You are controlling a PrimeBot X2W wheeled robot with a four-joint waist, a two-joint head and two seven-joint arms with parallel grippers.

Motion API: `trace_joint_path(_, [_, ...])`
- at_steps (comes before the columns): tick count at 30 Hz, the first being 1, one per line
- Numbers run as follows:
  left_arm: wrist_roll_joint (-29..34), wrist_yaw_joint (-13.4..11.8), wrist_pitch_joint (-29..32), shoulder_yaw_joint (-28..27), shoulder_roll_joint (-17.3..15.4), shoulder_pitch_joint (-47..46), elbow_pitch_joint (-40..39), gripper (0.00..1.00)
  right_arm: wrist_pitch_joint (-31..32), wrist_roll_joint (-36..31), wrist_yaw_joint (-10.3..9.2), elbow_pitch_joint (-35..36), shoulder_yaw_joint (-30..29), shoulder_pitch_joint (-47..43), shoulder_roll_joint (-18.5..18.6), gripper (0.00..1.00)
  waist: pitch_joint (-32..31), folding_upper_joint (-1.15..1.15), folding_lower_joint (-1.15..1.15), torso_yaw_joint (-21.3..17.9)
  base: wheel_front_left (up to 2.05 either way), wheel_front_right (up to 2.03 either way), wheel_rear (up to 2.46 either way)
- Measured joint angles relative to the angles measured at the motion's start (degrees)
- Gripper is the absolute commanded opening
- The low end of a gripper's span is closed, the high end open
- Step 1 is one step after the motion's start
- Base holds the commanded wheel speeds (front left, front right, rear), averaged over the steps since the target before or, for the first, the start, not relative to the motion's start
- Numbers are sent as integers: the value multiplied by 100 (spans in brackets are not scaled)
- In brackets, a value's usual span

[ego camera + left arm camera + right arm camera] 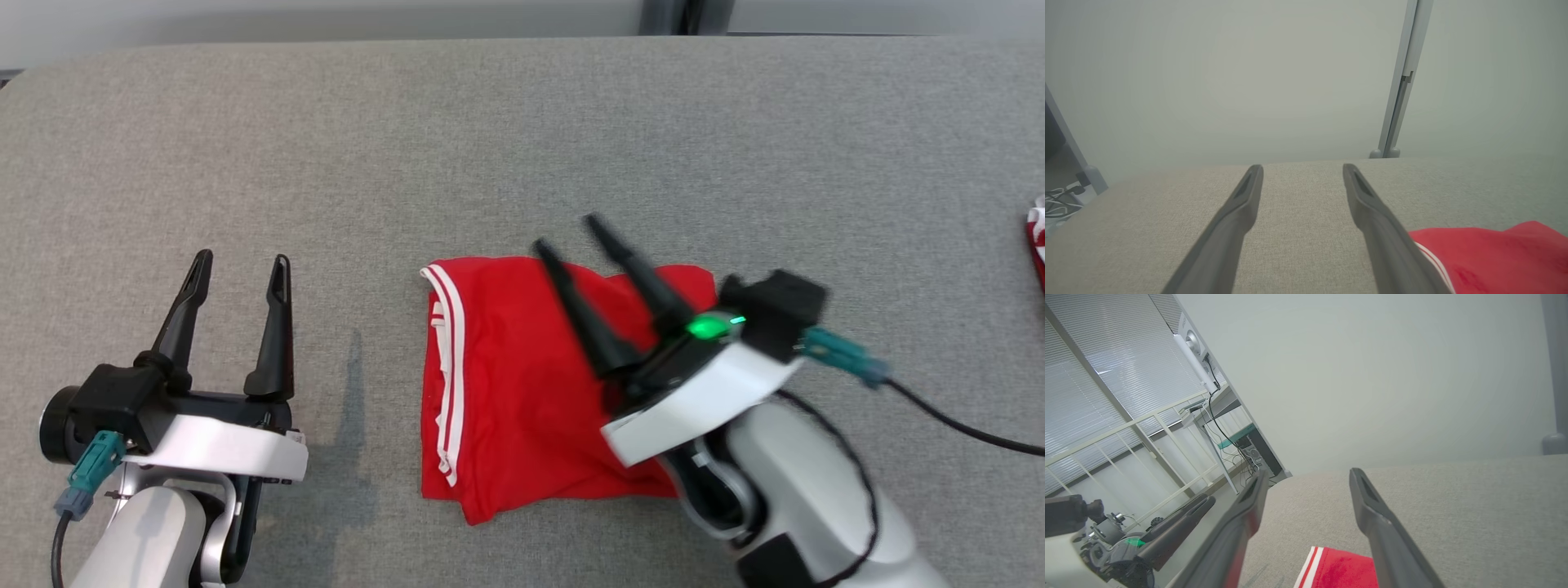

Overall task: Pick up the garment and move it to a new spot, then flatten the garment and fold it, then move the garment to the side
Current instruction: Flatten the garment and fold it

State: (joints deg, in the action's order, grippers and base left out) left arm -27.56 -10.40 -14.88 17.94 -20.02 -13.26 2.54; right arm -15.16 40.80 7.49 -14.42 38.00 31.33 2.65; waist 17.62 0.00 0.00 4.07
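The garment [506, 384] is red with white stripes along its left edge and lies folded into a rough rectangle on the grey table [522, 147]. My right gripper [565, 231] hovers over the garment's upper right part, open, its fingers pointing up and left with nothing between them. In the right wrist view the garment's striped edge [1337, 569] shows below the open fingers [1372, 514]. My left gripper [241, 260] stands open to the left of the garment, apart from it. The left wrist view has a corner of the garment [1494, 261] at the lower right.
A second red and white cloth [1037, 241] peeks in at the table's right edge. A black cable [963, 425] trails from my right wrist across the table. The table's far edge runs along the top, with a grey post [1400, 81] behind it.
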Motion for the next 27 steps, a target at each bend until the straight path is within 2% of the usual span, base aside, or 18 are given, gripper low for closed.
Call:
trace_joint_path(7, [34,-26,-2,-125,0,120,4,100,0,-1239,0,505,-1806,-703,293,100,-153,0,0,-114,0,0,0])
trace_joint_path(13, [67,-34,-2,-212,0,254,-13,100,310,-1968,0,945,-2976,-1393,587,100,-310,0,0,-169,0,0,0])
trace_joint_path(18, [90,-47,-2,-241,-3,387,-19,100,699,-2328,0,1246,-3577,-1980,661,100,-463,0,0,-196,0,0,0])
trace_joint_path(27, [116,-127,9,-235,-22,597,-77,100,1058,-2465,0,1548,-3856,-2516,527,100,-692,0,0,-215,0,0,0])
